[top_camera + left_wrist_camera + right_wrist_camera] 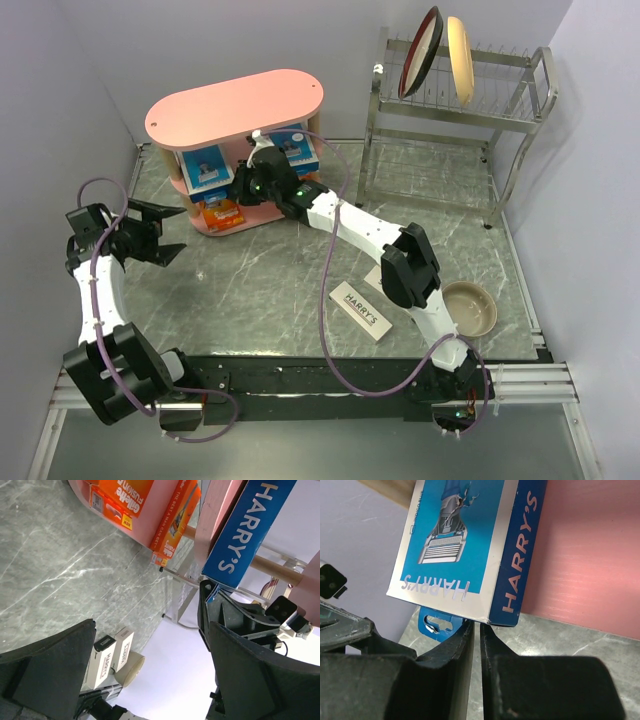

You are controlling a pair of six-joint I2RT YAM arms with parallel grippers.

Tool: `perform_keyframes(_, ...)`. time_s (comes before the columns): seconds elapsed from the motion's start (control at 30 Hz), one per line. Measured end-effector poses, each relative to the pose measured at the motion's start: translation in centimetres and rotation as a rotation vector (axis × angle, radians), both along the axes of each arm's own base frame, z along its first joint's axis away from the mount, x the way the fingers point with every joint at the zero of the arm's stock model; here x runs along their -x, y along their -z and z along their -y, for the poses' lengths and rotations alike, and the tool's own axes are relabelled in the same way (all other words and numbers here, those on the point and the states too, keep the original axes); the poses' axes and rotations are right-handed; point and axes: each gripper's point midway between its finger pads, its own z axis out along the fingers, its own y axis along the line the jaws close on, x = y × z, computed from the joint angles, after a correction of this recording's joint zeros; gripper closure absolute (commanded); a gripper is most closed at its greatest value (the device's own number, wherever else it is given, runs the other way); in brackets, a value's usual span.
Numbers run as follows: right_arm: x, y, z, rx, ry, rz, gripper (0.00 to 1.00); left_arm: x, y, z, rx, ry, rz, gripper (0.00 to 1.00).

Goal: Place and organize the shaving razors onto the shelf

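Observation:
The pink shelf (235, 105) stands at the back, left of centre. Two blue-and-white packs (205, 168) (290, 145) stand under its top. Two orange packs (222, 215) lie on its bottom tier and also show in the left wrist view (120, 500). My right gripper (258, 172) is at the shelf with its jaws nearly together. Its tips (476, 626) touch the lower corner of a blue HARRY'S pack (465, 540), with the pack's hang tab beside the left finger. A white HARRY'S box (360, 310) lies on the table, and a second one (122, 647) shows beside it. My left gripper (172, 232) is open and empty.
A steel dish rack (455, 110) with two plates (420, 50) stands at the back right. A beige bowl (472, 308) sits near the right arm's base. Purple cables loop over both arms. Grey walls close in both sides.

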Motion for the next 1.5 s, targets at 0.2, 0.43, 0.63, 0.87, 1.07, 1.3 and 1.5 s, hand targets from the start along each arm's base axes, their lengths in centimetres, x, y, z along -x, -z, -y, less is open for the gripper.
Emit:
perform_keyframes(0.2, -0.2, 0.1, -0.1, -0.005, 0.006, 0.005, 0.79, 0.6, -0.3, -0.4, -0.031, -0.017, 0.006, 0.01)
perform_keyframes(0.43, 1.5, 1.3, 1.8, 0.046, -0.015, -0.014, 0.63, 1.2, -0.8, -0.4, -0.068, -0.014, 0.027, 0.01)
perform_keyframes(0.63, 6.9, 1.1, 13.5, 0.189, -0.014, -0.052, 0.35, 1.4, -1.3, 0.7, -0.091, 0.061, 0.103, 0.01)
perform_keyframes(0.87, 6.0, -3.4, 30.1, 0.295, 0.190, 0.166, 0.25, 1.8, -2.5, 7.0, -0.226, 0.361, 0.275, 0.08)
perform_keyframes(1.07, 6.6, 1.0, 34.8, 0.408, 0.220, 0.125, 0.25, 0.8, -3.4, 7.7, -0.284, 0.409, 0.374, 0.76)
perform_keyframes(1.3, 7.4, 1.8, 35.2, 0.402, 0.201, 0.104, 0.26, -3.5, -1.9, 6.6, -0.248, 0.398, 0.360, 0.94)
perform_keyframes(1.5, 7.0, 0.9, 35.9, 0.370, 0.236, 0.121, 0.26, -5.9, -2.1, 5.9, -0.223, 0.372, 0.365, 0.94)
